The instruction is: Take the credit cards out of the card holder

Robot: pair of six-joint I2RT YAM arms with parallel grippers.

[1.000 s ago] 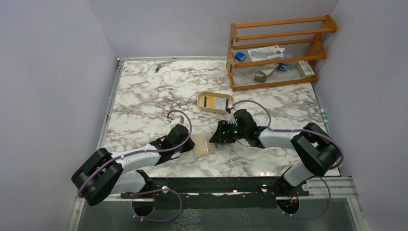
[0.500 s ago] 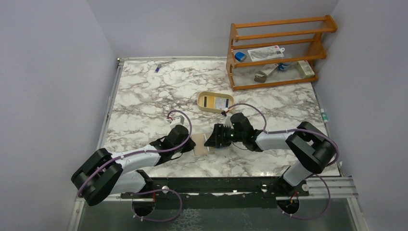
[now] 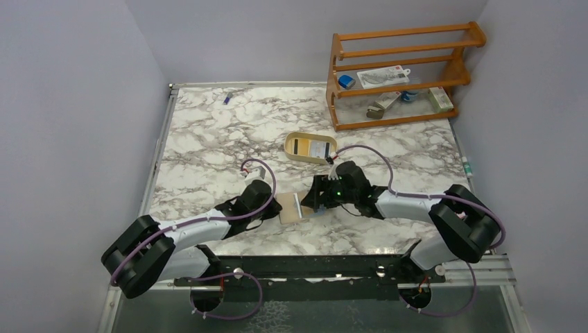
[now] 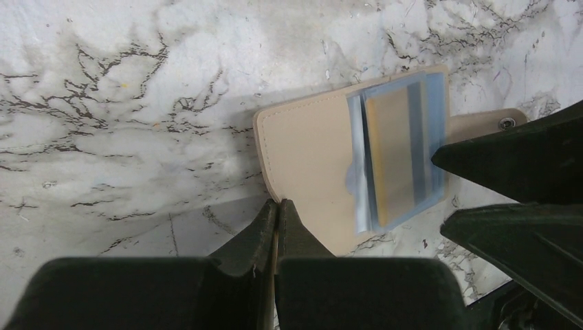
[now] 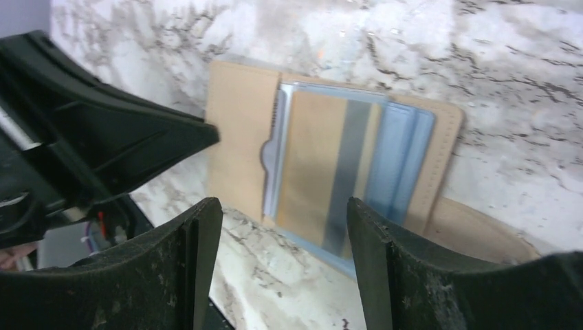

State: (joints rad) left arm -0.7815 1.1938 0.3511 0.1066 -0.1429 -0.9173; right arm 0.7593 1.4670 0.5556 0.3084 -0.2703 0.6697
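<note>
The tan card holder (image 4: 309,158) lies open and flat on the marble. A yellowish dark-striped credit card (image 4: 392,158) sits inside its light blue clear pockets. My left gripper (image 4: 278,204) is shut, its tips touching the holder's left edge. My right gripper (image 5: 283,206) is open and empty, hovering just above the card's side edge, with one finger (image 4: 509,158) by the holder's right end. In the top view the holder (image 3: 288,207) lies between the left gripper (image 3: 276,205) and the right gripper (image 3: 312,201).
A cream oval tray (image 3: 291,154) holding cards stands just behind the right gripper. A wooden rack (image 3: 395,76) with small items is at the back right. A small blue item (image 3: 227,98) lies at the far left edge.
The right gripper moved left over the holder, then back a little to the right. The left arm and the holder have stayed put.
</note>
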